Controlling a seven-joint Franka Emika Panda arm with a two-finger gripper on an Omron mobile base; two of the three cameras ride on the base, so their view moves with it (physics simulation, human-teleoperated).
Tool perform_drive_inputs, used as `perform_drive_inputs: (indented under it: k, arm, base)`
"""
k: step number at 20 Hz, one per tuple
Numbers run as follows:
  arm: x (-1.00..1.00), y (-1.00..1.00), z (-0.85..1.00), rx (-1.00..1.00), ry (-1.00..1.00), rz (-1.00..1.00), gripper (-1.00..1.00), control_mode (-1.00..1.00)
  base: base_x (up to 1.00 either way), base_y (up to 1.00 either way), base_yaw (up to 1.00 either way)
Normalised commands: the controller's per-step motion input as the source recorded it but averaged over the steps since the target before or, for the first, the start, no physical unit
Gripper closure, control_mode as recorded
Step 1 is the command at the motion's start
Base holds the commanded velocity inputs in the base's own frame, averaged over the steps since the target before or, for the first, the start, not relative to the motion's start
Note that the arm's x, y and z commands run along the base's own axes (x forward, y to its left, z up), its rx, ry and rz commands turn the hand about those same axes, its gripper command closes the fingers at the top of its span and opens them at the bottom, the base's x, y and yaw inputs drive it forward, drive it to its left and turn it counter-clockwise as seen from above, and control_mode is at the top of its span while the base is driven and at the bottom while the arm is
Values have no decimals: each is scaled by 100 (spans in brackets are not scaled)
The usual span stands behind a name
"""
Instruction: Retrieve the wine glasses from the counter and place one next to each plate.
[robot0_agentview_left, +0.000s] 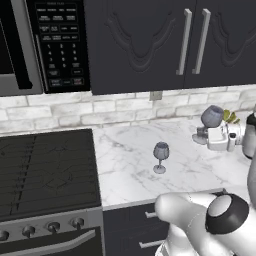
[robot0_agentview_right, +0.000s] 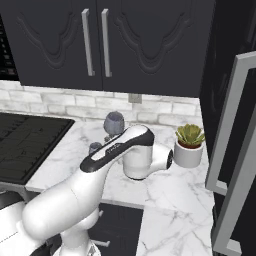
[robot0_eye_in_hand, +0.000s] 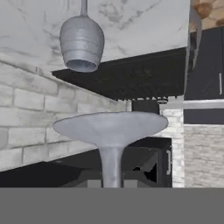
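Observation:
Two greyish-purple wine glasses are on the white marble counter (robot0_agentview_left: 127, 150). One wine glass (robot0_agentview_left: 160, 156) stands upright and alone near the counter's middle; it appears upside down in the rolled hand view (robot0_eye_in_hand: 82, 41) and peeks out behind my arm (robot0_agentview_right: 95, 147). The second glass (robot0_agentview_left: 212, 116) is at the back right, its bowl (robot0_agentview_right: 114, 121) showing above my forearm. My gripper (robot0_agentview_left: 205, 132) reaches in from the right at its stem. In the hand view its round foot (robot0_eye_in_hand: 111, 126) and stem (robot0_eye_in_hand: 111, 166) sit very close, running down to where my fingers are, which are hidden. The plates are out of view.
A black stove (robot0_agentview_left: 45, 170) adjoins the counter on the left, under a microwave (robot0_agentview_left: 45, 45). Dark upper cabinets (robot0_agentview_left: 150, 40) hang over a white brick backsplash. A potted succulent (robot0_agentview_right: 189, 145) stands just right of my hand. A tall dark fridge with a silver handle (robot0_agentview_right: 227, 145) bounds the right.

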Motion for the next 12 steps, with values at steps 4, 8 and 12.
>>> perform_drive_inputs:
  k: [4,8,12]
  arm:
    - [-56,22,77,0,3,0,100,-100]
    - [-55,28,55,0,3,0,100,-100]
    - [-29,20,28,0,0,0,100,-100]
  base:
    - [0,0,0]
    - [0,0,0]
    - [0,0,0]
